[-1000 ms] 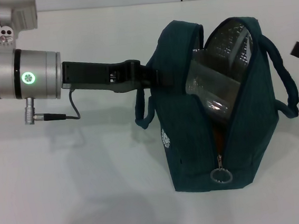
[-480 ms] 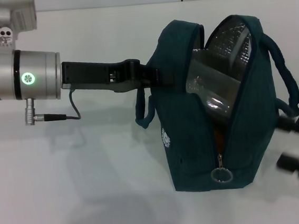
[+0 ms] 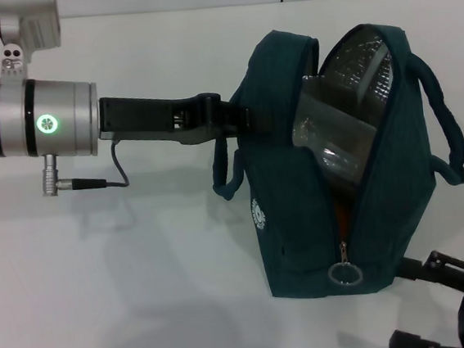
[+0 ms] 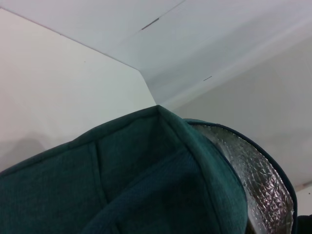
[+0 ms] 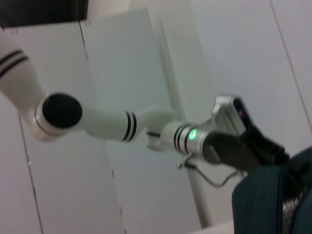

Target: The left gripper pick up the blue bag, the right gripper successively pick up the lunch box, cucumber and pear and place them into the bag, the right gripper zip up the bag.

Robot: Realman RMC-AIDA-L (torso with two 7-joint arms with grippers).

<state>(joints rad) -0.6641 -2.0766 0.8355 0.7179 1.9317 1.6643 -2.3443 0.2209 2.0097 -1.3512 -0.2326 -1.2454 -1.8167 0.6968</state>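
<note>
The blue bag (image 3: 302,216) stands upright on the white table, its top gaping and the silver lining showing. My left gripper (image 3: 246,120) is shut on the bag's upper left rim and holds it up. The clear lunch box (image 3: 331,136) leans inside the opening. Low in the zip gap an orange sliver of the pear (image 3: 340,213) shows. The cucumber is hidden. The silver ring zipper pull (image 3: 343,273) hangs near the bag's bottom front. My right gripper (image 3: 411,305) is open, low at the bag's bottom right corner, just right of the pull.
The white table (image 3: 144,281) spreads to the left and in front of the bag. The bag's right handle (image 3: 450,132) loops out to the right. In the right wrist view the left arm (image 5: 117,124) reaches to the bag (image 5: 268,204).
My right gripper came down from the upper right edge to the bag's lower right corner, nearer the zipper pull. The left gripper and the bag barely moved.
</note>
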